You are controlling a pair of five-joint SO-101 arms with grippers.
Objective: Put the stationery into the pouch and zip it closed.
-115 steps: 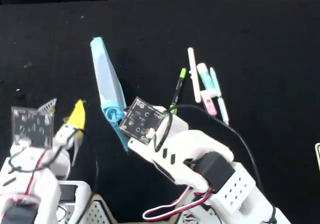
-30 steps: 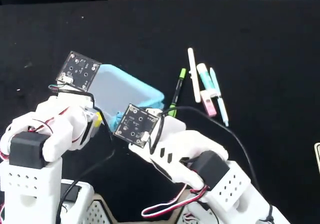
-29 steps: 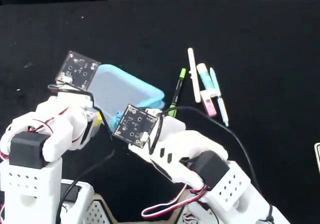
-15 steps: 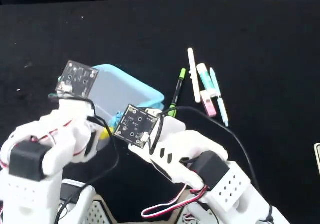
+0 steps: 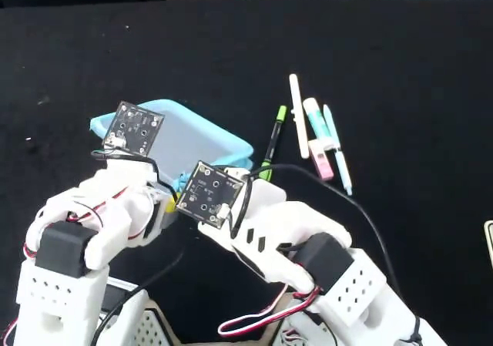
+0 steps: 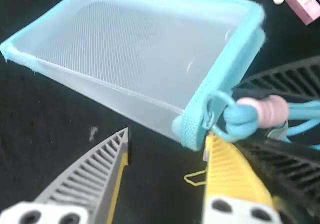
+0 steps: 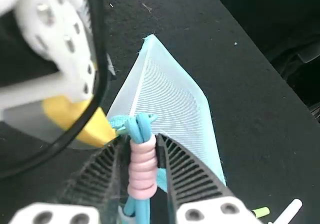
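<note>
A light-blue mesh pouch (image 5: 196, 139) sits left of centre on the black table (image 5: 400, 68), with its long side running from far left to near right. Whether it lies fully flat cannot be told. At its near right corner is the zip end, and a blue cord (image 6: 240, 116) with a pink bead (image 7: 141, 166) comes off it there.

The right gripper (image 7: 141, 139) is closed tightly on that cord. Its two black fingers (image 7: 172, 159) press the pink bead from both sides, and the blue knot stands just beyond their tips, against the pouch edge.

The left gripper (image 6: 166, 135) comes in from the near left and is spread wide, gripping nothing. Its grey finger is on one side of the pouch's near corner and its yellow finger on the other, with the yellow tip just beside the zip end and the knot. The two grippers are very close together at this corner.

The stationery lies on the table to the right of the pouch, outside it. A green-capped pen (image 5: 273, 138) is nearest, just beside the pouch's right corner. Farther right are a white stick-like pen (image 5: 298, 115), a teal marker (image 5: 317, 119), a small pink piece (image 5: 321, 159) and a pale blue pen (image 5: 337, 149), all close together and roughly parallel.
</note>
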